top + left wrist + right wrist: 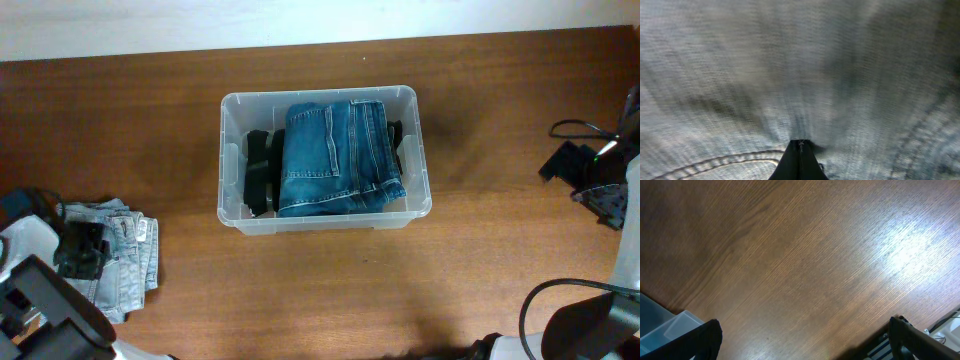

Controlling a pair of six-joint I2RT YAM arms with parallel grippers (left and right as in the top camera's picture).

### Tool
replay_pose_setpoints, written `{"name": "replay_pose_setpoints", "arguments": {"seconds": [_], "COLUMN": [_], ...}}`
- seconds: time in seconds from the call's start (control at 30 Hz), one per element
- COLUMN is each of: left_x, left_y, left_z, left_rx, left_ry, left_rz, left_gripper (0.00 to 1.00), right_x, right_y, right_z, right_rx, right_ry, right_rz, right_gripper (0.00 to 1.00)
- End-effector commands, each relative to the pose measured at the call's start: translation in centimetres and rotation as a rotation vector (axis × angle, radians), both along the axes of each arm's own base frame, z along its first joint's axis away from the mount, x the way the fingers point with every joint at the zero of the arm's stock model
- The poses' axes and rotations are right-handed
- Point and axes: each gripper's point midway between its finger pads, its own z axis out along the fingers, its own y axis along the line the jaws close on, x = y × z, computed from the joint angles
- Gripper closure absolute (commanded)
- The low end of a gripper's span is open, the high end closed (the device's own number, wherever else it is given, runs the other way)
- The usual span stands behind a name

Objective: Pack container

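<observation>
Your left gripper [82,250] sat at the table's [450,290] left edge, near the front corner, down on a rumpled pile of pale jeans [125,255]. In the left wrist view that denim [790,65] filled everything. The two fingers [800,150] were pressed together into one dark point, and the cloth puckered in toward it, so the jaws were pinched closed on a fold of the fabric.

Your right gripper [590,180] was at the table's right edge, well apart from the container [320,224]. Its wrist camera showed bare wood under the gripper [802,327]. One finger stood at each lower corner of the view, spread wide, with nothing between them. A clear corner of the container [665,325] showed at the lower left.

The container stood in the middle of the table, toward the far edge. Inside it you had folded blue jeans [335,160] lying on top of a black garment [258,170], which showed along the container's left wall and a little on the right side.
</observation>
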Motion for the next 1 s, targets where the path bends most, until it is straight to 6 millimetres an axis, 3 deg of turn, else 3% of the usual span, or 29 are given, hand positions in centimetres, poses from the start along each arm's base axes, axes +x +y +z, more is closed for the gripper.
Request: {"name": "replay_pose_setpoints", "arguments": {"seconds": [0.0,0.2,0.33,0.5,0.7,0.83,0.9,0.93,0.97], "left_x": [2.7,7.7,9.0,10.3,12.3,13.2,12.8,12.5,12.0], "left_y": [-3.0,-7.8,-10.1,-10.7,-8.8,-6.5,-4.7,-3.4,-2.2], "left_z": [-2.3,-1.7,-1.2,0.9,7.0,12.2,14.1,15.0,15.6], "left_rx": [-0.054,-0.076,-0.094,-0.124,-0.027,0.112,0.206,0.261,0.311], "left_ry": [-0.034,-0.165,-0.193,-0.230,-0.221,-0.193,-0.138,-0.094,-0.051], "left_rz": [-0.080,-0.240,-0.315,-0.423,-0.607,-0.761,-0.814,-0.811,-0.793], "left_gripper": [0.99,0.99,0.99,0.98,0.91,0.67,0.26,0.13,0.13], "right_x": [0.0,0.0,0.0,0.0,0.0,0.0,0.0,0.0,0.0], "right_y": [-0.1,-0.1,-0.1,-0.1,-0.1,-0.1,-0.1,-0.1,-0.1], "right_z": [0.0,0.0,0.0,0.0,0.0,0.0,0.0,0.0,0.0], "right_rx": [-0.001,-0.001,-0.001,-0.001,-0.001,-0.001,-0.001,-0.001,-0.001], "right_ry": [0.002,0.002,0.002,0.002,0.002,0.002,0.002,0.002,0.002], "right_rz": [-0.004,-0.004,-0.004,-0.004,-0.004,-0.004,-0.004,-0.004,-0.004], "right_gripper": [0.02,0.02,0.02,0.02,0.02,0.02,0.02,0.02,0.02]}}
